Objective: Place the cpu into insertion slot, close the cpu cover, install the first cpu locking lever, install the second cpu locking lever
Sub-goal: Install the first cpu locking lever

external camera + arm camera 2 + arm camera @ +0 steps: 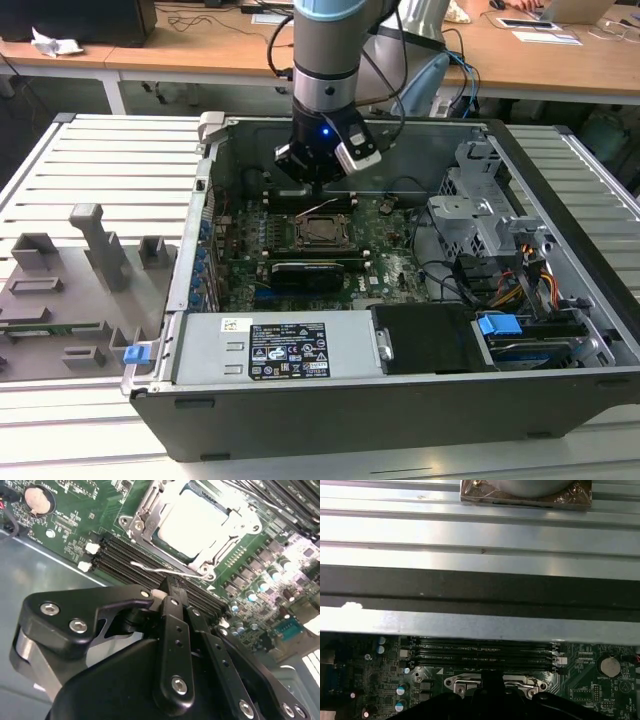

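The cpu (192,522) lies flat in the insertion slot (322,232), its pale top showing through the window of the cpu cover (150,517). The grey cover frame is down over it. A thin wire locking lever (150,568) stands loose along the socket's edge, beside the memory slots. My gripper (169,587) hangs over that edge with its black fingers pressed together, and nothing shows between them. Its tip is right at the lever wire; I cannot tell whether they touch. In the exterior view the gripper (316,185) is just behind the socket.
Black memory slots (125,560) run beside the socket. A black graphics card (315,270) lies in front of it and a power supply (280,350) nearer still. The drive cage (480,200) and cables crowd the exterior view's right. A grey fixture tray (70,280) sits outside the case.
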### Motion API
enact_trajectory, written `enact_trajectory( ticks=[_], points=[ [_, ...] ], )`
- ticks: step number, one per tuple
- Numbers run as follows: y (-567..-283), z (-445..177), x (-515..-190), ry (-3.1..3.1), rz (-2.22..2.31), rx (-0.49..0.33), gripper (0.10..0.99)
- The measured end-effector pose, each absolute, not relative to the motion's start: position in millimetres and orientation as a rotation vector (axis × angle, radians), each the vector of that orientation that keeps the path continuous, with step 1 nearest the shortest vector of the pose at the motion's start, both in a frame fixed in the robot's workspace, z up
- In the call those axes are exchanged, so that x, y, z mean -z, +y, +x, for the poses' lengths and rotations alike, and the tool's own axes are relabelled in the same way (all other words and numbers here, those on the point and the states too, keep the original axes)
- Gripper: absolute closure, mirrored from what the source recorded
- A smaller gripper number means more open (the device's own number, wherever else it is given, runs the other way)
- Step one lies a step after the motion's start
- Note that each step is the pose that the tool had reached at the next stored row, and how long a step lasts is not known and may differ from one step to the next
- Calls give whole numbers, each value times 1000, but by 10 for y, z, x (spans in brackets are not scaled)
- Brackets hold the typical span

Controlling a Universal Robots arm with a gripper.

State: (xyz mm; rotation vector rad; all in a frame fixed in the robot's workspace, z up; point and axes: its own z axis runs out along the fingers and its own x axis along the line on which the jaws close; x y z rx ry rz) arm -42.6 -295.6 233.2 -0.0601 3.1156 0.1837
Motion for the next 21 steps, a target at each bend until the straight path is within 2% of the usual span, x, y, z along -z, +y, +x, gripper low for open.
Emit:
enact_trajectory(
  ticks=[21],
  points=[
    [-2896,-243,-2241,3116,-100,-182,980]
  ],
)
